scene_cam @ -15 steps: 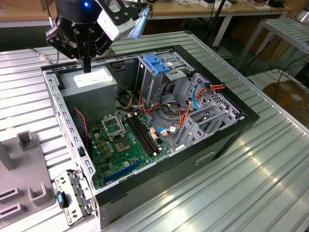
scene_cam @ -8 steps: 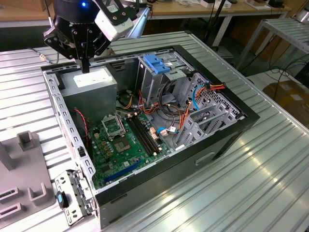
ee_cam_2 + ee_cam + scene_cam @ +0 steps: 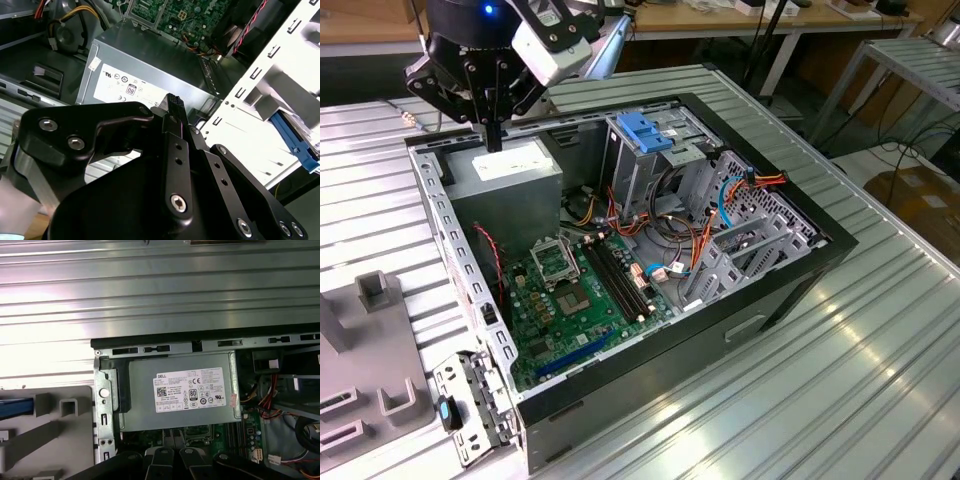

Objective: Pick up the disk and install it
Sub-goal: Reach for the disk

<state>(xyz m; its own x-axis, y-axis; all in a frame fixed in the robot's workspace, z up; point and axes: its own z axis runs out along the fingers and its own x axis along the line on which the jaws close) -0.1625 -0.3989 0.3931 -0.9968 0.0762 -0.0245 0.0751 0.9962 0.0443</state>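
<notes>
The gripper (image 3: 494, 138) hangs over the rear corner of the open computer case (image 3: 790, 290), directly above the power supply box (image 3: 510, 190) with its white label. Its fingers (image 3: 175, 115) are drawn together at the tips and nothing is held between them. We cannot tell whether the tips touch the top of the box or stop just above it.

The disk (image 3: 15, 407) is outside the case, well apart from the gripper. It sits in the grey holder (image 3: 55, 435) that rests on the ribbed metal table (image 3: 840, 400) beside the case, at the exterior view's left. The case's pale metal side wall (image 3: 106, 405) stands between the disk and the power supply box. In the second wrist view the disk's blue rail (image 3: 295, 142) shows just beyond that same wall, off to one side of the fingers.

In the first wrist view we see the disk edge-on, as a narrow blue strip next to one of the holder's upright posts (image 3: 42, 402). Its long axis runs roughly square to the case's side wall, with one end pointing toward that wall and the other end cut off by the frame. Its grey metal face cannot be made out from here.

Inside the case, the green circuit board (image 3: 570, 300) lies beside the power supply box, and a tall metal cage topped by a blue latch (image 3: 642, 132) stands beyond it.
</notes>
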